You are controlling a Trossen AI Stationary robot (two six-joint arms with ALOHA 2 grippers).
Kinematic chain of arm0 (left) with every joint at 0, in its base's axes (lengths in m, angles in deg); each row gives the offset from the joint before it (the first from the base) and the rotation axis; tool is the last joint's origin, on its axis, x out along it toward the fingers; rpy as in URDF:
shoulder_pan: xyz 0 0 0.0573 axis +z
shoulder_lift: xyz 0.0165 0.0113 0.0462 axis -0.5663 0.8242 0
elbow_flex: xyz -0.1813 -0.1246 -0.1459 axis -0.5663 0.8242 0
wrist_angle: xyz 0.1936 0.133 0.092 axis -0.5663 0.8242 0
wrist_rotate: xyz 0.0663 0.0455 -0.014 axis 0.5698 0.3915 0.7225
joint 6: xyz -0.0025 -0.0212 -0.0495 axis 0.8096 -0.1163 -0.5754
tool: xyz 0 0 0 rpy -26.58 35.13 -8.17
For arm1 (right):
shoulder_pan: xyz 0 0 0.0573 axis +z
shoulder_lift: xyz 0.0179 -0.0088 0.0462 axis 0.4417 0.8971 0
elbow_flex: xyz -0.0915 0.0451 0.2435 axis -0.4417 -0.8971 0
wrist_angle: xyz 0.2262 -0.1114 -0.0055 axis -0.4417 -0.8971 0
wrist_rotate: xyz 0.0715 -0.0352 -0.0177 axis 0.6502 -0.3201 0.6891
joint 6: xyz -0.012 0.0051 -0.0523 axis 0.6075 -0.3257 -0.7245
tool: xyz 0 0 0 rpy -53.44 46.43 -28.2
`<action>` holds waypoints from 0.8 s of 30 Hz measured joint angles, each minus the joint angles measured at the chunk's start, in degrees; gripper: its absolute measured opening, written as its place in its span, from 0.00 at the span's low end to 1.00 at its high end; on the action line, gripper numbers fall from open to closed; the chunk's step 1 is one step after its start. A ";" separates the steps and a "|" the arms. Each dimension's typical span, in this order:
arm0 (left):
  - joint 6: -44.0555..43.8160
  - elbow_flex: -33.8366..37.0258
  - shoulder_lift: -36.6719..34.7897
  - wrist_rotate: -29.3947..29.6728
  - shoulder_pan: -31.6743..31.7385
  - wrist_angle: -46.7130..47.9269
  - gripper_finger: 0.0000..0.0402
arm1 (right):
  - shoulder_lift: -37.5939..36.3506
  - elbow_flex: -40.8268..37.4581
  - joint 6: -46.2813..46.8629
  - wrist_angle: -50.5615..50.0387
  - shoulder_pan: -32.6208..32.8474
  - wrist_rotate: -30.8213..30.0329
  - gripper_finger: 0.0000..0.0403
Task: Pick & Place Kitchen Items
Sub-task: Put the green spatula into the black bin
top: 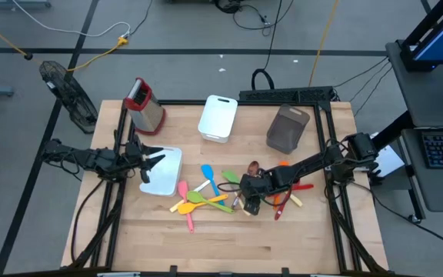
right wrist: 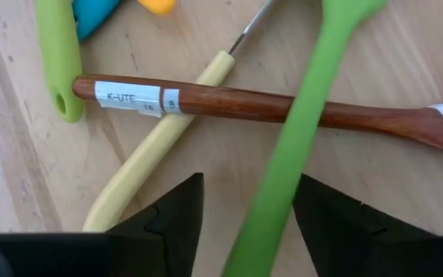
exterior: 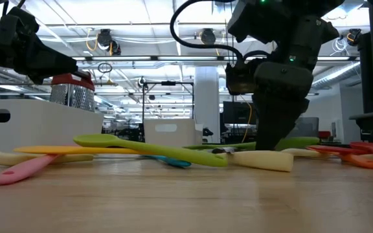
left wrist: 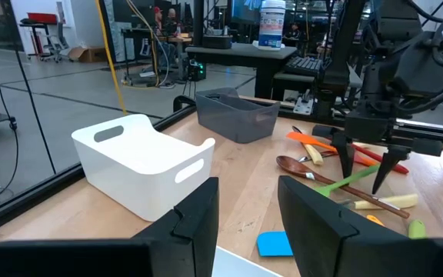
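While the left arm waits at the table's left edge with its open, empty left gripper (top: 154, 161) hovering over the deep white rectangular bin (top: 169, 178), the work falls to the right arm, which reaches in from the right side and hangs its right gripper (top: 250, 201) directly above the scattered pile of colourful kitchen utensils (top: 210, 196) near the middle of the light wooden table (top: 206, 242). Its fingers stand apart and hold nothing, the tips close over the wood. Judging from the wrist view, the gap between them sits over a long green silicone utensil handle (right wrist: 294, 154) that lies across a brown wooden spoon (right wrist: 283, 108) bearing a white label, with a cream-handled metal piece of cutlery (right wrist: 156, 142) passing under the spoon. To grasp cleanly, the gripper probably needs to centre on one handle only, away from the crossing point, so that closing does not pinch two items together or drag the spoon. Descending straight and closing across the handle's narrow width looks safest, since the green handle is likely slippery and could squirt out sideways.
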 joint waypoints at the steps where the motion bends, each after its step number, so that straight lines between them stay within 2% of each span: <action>1: 0.00 0.00 0.00 0.00 0.00 0.00 0.35 | 0.02 0.00 0.00 -0.06 -0.04 0.01 0.43; 16: 0.00 0.02 -0.02 0.00 0.00 -0.07 0.35 | 0.02 -0.04 0.14 0.34 -0.15 0.37 0.12; 20: 0.00 0.02 0.00 0.00 0.00 -0.11 0.35 | 0.02 -0.04 0.15 0.32 -0.17 0.33 0.10; 24: 0.00 0.02 -0.01 -0.01 0.00 -0.11 0.35 | 0.02 -0.04 0.31 0.32 -0.17 0.02 0.13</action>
